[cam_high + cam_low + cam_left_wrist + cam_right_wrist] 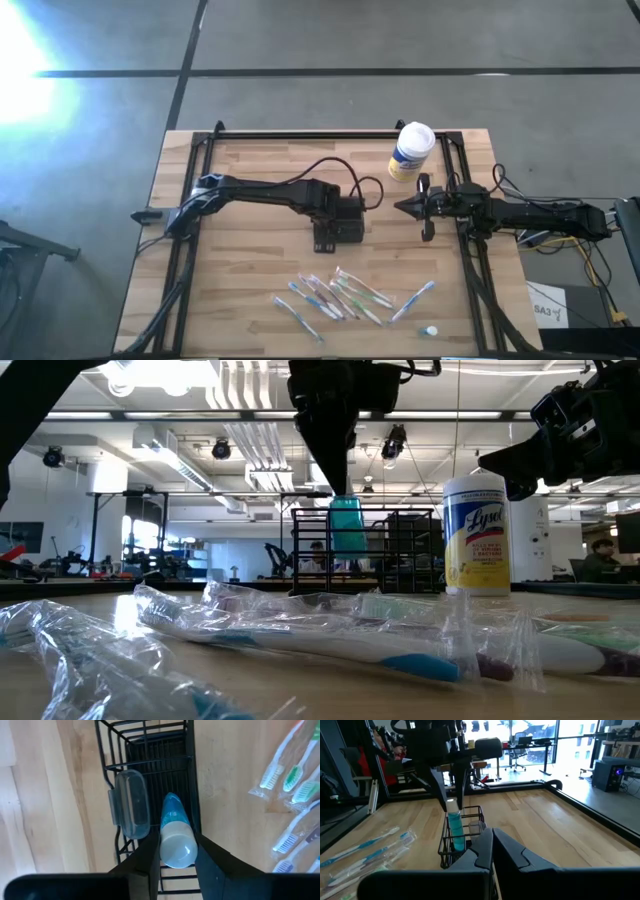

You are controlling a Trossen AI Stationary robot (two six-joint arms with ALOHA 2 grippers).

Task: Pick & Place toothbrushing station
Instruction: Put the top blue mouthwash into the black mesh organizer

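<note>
the left gripper (177, 855) is clamped on the white cap of a teal tube (175, 827), holding it upright with its lower end down inside the station (150, 750), a black wire rack standing near the middle of the table (250, 300). in the left wrist view the two dark fingers (210, 860) press the cap from either side, and a grey, translucent case (131, 802) lies in the rack just beside the tube. seen from the right wrist, the tube (455, 827) stands straight in the rack (465, 832) with the left gripper (451, 802) on its cap. from above, the left gripper (335, 215) sits directly over the station (345, 228), its arm reaching in from the table's left edge.

the right gripper (424, 208) hovers well apart from the rack, on the right side of the table, near a white-and-yellow canister (410, 152) that stands at the far edge. its fingers (515, 850) lie close together with nothing between them.

loose toothbrushes (340, 297) in clear wrappers are scattered along the near part of the table, in front of the station. a small white cap (430, 330) lies near the front right corner. at table height, wrapped brushes (400, 650) fill the foreground, with the rack (365, 550), the tube (347, 525) and the canister (477, 535) behind them.
</note>
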